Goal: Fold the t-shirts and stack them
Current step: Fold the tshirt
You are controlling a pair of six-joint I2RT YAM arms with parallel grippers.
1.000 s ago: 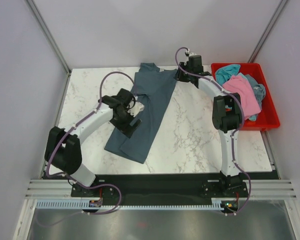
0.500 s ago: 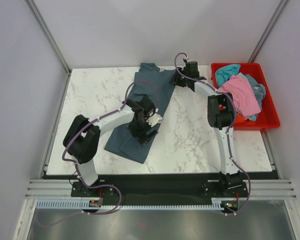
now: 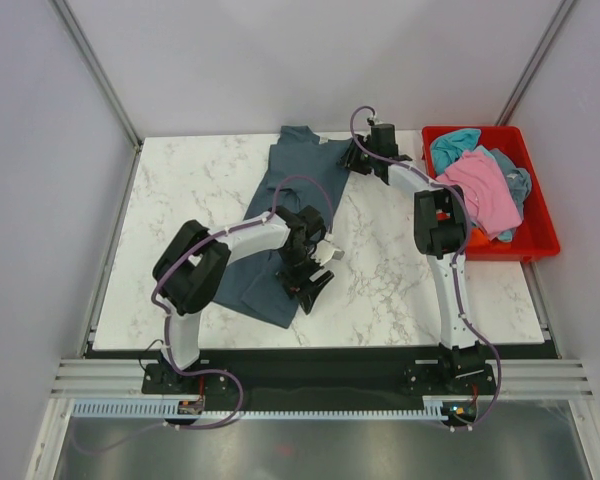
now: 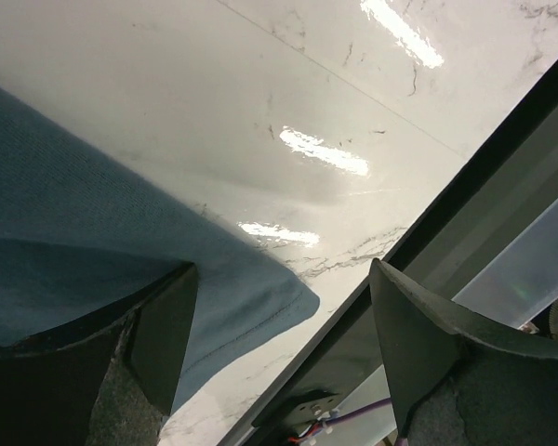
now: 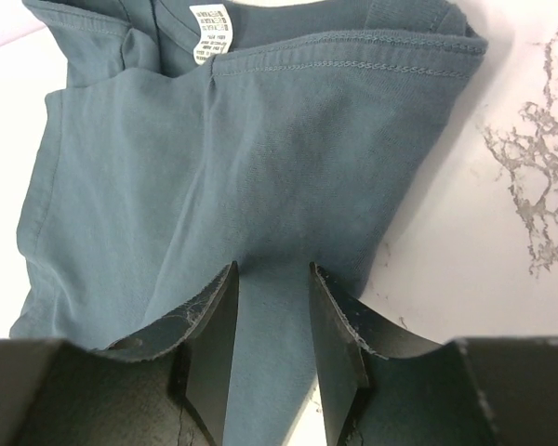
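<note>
Blue shirt (image 3: 295, 190) lies on the bench (image 3: 400, 270), just clear of the red bin (image 3: 540, 235), while a pink shirt (image 3: 480, 190) and a teal shirt (image 3: 455, 142) sit heaped inside that bin. In the last second the left pincer (image 3: 315, 272) has swept right across the cloth, from the edge away from the bin to the bin-side edge near the hem. Its fingers (image 4: 163, 325) stand wide apart, holding nothing, with a hem corner lying flat between them. The cloth itself has hardly shifted, but I'd judge a lengthwise fold has already been made; the arm seems to be lining up on that corner for the next one. The right pincer (image 3: 360, 158) sits at the collar end, the end closest to the bin. It is partly open over the cloth just below the white tag (image 5: 207, 32), with creases running toward its fingers. The shirt's long axis runs on a slant, at full length: collar toward the bin's far corner, hem away from the bin and nearer the arms' side of the bench.
</note>
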